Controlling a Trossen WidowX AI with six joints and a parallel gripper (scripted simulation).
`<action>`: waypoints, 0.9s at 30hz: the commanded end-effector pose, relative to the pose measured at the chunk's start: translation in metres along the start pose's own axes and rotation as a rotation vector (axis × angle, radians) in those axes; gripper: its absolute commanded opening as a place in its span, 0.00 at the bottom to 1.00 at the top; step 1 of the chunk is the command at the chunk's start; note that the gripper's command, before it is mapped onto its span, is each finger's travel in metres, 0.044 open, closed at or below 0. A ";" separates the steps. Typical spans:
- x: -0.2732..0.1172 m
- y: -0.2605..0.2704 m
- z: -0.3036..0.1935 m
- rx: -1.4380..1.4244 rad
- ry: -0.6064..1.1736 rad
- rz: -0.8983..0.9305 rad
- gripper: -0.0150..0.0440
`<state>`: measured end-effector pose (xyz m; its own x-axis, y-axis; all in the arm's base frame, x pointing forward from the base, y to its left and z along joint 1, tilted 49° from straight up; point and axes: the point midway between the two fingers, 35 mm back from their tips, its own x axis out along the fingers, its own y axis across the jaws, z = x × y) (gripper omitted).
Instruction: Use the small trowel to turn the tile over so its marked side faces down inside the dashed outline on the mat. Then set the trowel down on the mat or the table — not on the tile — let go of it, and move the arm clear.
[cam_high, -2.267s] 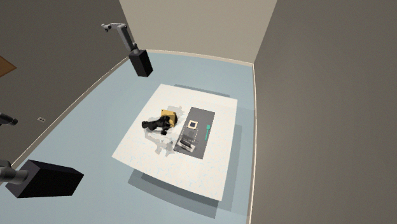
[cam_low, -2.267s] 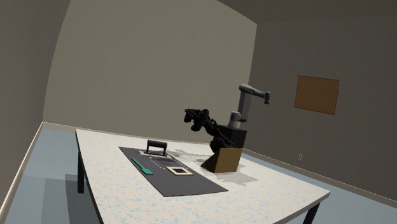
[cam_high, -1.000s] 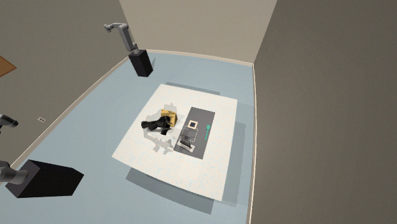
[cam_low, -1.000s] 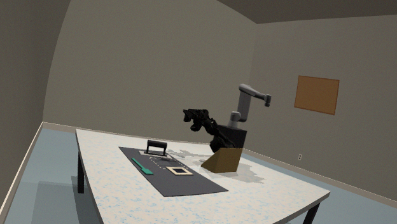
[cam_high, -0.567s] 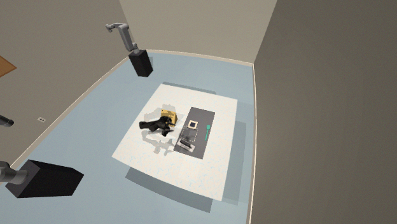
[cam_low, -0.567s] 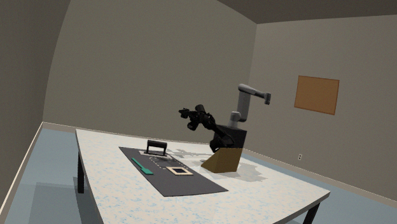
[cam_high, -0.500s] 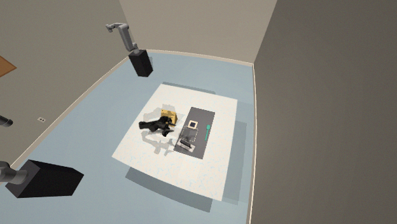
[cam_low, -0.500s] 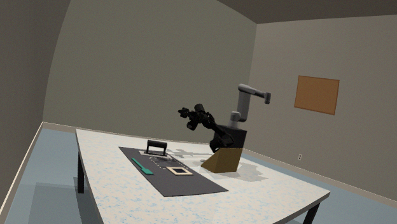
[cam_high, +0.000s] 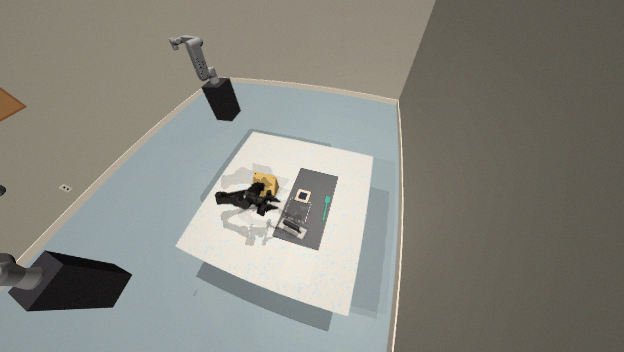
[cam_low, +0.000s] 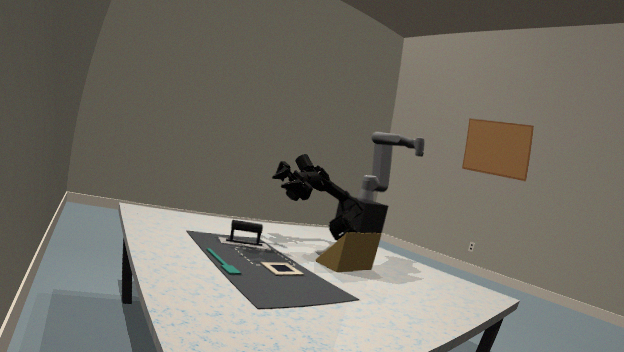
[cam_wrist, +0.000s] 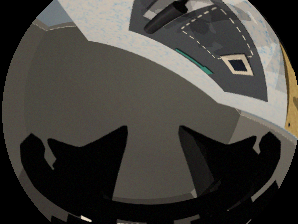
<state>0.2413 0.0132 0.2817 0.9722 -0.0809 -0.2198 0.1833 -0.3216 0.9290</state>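
Note:
The cream tile (cam_high: 303, 195) (cam_low: 282, 269) (cam_wrist: 237, 65) lies flat on the dark mat (cam_high: 318, 182) (cam_low: 300, 295) (cam_wrist: 250, 90), its dark square mark facing up. It lies beside one end of the dashed outline (cam_wrist: 200, 43), which holds nothing. The trowel (cam_high: 291, 226) (cam_low: 246, 226) (cam_wrist: 165, 19), a pale flat plate with a raised black bar handle, rests at the outline's other end. My gripper (cam_high: 278, 203) (cam_low: 279, 182) (cam_wrist: 153, 129) is open and empty, high above the table. Wall shows between its fingers in the wrist view.
A green flat-bladed tool (cam_high: 327, 199) (cam_low: 231, 269) (cam_wrist: 195, 61) lies along the mat's far side from my base. A yellow wedge-shaped block (cam_high: 265, 180) (cam_low: 350, 252) stands by my arm's base. Grey arms on black pedestals (cam_high: 221, 100) stand off the table.

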 end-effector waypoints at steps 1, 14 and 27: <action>0.007 0.002 0.005 -0.111 -0.064 -0.051 0.71; 0.029 0.006 0.021 -0.445 -0.220 -0.239 0.71; 0.048 0.008 0.039 -0.764 -0.320 -0.463 0.71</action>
<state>0.2791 -0.0250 0.2685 0.7531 -0.3579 -0.5521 0.6470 0.2511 0.7199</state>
